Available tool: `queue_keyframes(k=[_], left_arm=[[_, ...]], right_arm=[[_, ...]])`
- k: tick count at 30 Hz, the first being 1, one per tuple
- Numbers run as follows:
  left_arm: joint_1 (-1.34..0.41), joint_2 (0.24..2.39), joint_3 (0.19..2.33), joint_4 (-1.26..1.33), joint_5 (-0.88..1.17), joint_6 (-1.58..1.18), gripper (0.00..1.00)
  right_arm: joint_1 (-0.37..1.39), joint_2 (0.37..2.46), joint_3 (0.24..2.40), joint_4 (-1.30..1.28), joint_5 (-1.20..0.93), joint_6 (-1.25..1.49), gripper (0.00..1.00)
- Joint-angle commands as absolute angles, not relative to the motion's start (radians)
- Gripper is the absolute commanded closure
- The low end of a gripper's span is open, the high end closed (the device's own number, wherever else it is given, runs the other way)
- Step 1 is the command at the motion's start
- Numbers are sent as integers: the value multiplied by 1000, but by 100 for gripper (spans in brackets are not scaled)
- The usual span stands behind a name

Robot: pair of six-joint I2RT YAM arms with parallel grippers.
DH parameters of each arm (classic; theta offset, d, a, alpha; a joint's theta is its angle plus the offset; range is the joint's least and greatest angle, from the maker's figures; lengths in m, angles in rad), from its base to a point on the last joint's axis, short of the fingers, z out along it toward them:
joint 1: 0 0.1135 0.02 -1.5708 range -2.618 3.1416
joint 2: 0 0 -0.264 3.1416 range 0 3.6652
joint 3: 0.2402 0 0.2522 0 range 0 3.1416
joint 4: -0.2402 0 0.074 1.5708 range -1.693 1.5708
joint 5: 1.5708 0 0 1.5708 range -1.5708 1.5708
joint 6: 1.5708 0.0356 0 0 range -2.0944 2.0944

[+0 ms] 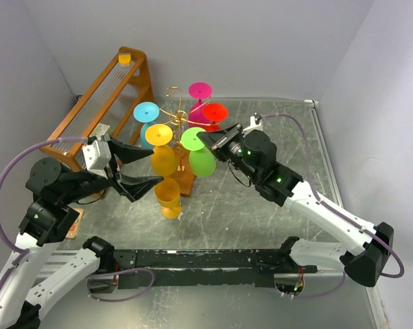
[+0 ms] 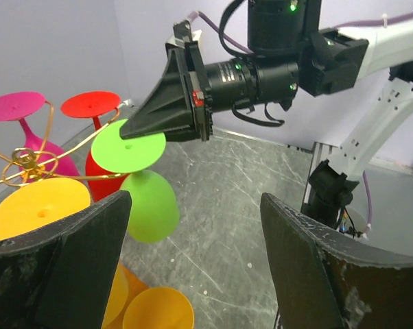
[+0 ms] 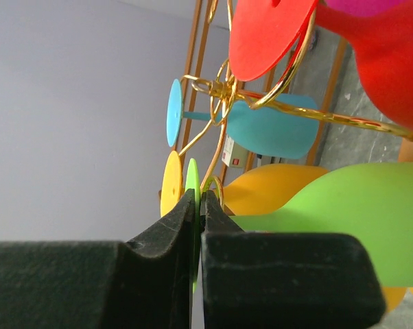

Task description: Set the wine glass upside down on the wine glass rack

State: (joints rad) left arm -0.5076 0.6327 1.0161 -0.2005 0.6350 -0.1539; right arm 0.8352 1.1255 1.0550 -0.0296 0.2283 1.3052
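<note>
Jaws of the left gripper [image 2: 196, 212] stand wide apart and hold nothing, just beside a hanging yellow glass [image 1: 163, 160]. Beyond, the right gripper [image 1: 205, 137] is clamped on the foot of the green wine glass [image 1: 202, 163], which hangs bowl-down at the wine glass rack [image 1: 172, 113]. Placing seems nearly done. I cannot tell whether the stem is fully seated, and letting go remains.

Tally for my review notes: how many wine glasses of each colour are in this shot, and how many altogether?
Pink glass: 1
Red glass: 1
Blue glass: 1
Green glass: 1
Yellow glass: 2
Total: 6
</note>
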Motion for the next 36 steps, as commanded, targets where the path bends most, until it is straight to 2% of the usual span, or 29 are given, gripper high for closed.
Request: queue_keyframes(k=[1, 7, 27, 36], left_arm=[[-512, 646, 978, -200, 734, -124, 14], [-512, 669, 918, -212, 717, -102, 16], [-512, 698, 873, -454, 462, -103, 17], [-527, 691, 821, -449, 436, -152, 25]], right_arm=[[828, 1105, 1050, -43, 295, 1301, 100], [827, 1124, 1069, -46, 328, 1260, 99], [827, 1065, 1037, -105, 384, 1227, 45], [828, 956, 1006, -197, 464, 1215, 33]])
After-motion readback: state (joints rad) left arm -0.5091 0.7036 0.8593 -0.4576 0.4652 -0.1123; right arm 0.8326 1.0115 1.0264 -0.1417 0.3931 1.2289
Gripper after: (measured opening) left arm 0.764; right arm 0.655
